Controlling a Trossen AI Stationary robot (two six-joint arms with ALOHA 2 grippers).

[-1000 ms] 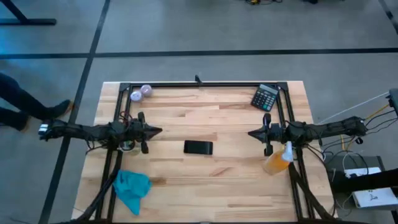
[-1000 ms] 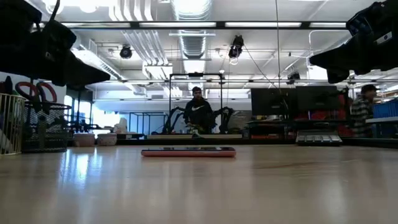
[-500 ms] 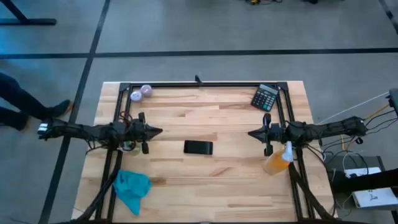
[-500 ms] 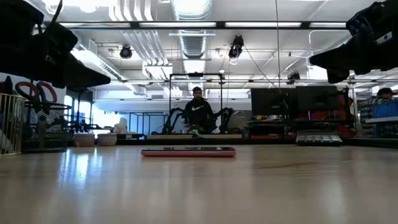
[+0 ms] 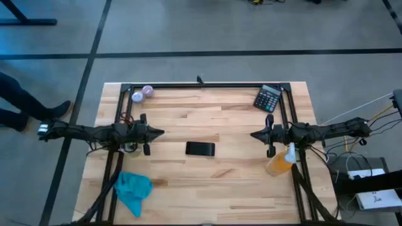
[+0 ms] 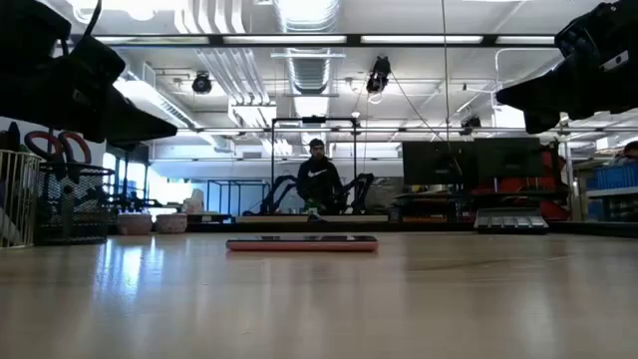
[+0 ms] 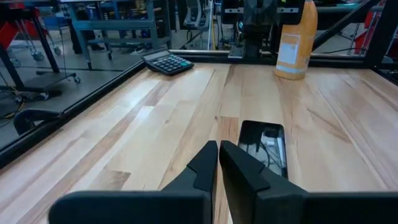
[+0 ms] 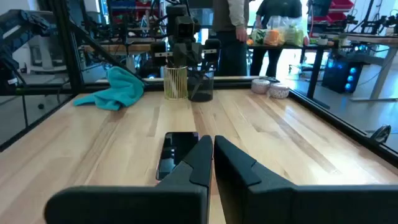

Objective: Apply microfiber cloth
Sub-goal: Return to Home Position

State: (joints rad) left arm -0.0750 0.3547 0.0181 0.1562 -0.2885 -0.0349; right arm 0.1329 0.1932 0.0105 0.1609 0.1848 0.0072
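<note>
The phone [image 7: 264,146] has its near corner behind the left gripper [image 7: 219,147]; the bottle [image 5: 277,164] at 4 o'clock stands beside the right arm [image 5: 326,130] (two round things [image 5: 142,93] at 11 o'clock: too small to identify).

The microfiber cloth [image 5: 133,190] looks soft, the phone [image 5: 200,149] glossy, the table [image 5: 232,185] smooth wood.
</note>
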